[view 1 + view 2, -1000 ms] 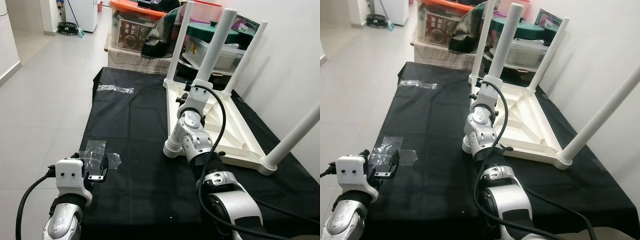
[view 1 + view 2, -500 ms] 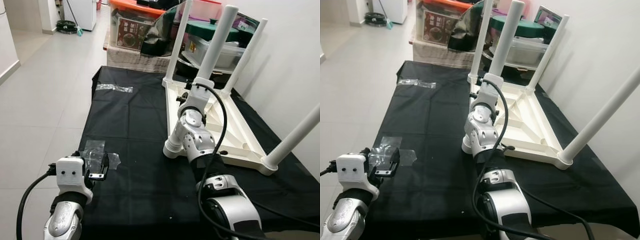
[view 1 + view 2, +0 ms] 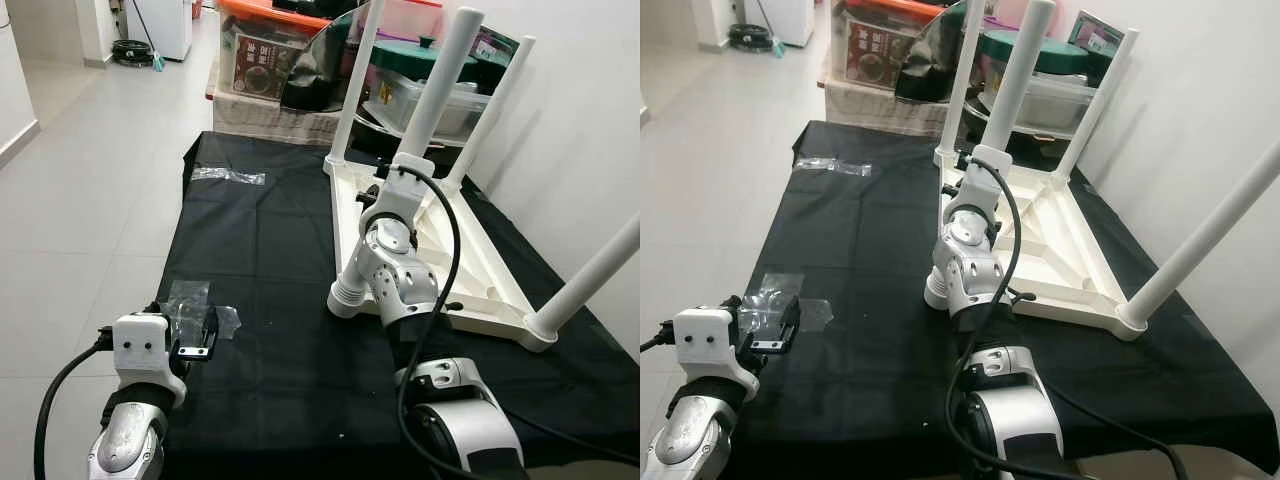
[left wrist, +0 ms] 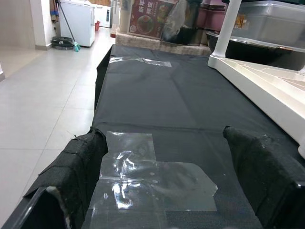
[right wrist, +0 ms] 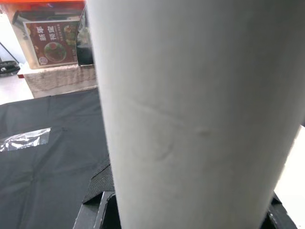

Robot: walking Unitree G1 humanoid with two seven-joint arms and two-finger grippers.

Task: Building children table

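White children's table (image 3: 470,262) was laid upside down on the black cloth (image 3: 260,230), 4 legs up. Near-left table leg (image 3: 428,95) was clasped by the right gripper (image 3: 398,180). Left gripper (image 4: 167,191) was held spread wide over strips of clear tape.

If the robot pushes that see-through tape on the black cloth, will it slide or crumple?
The clear tape is stuck flat on the black cloth, and it is probably thin, floppy and very light. A push would likely crumple it rather than slide it neatly. The left gripper sits open beside it.
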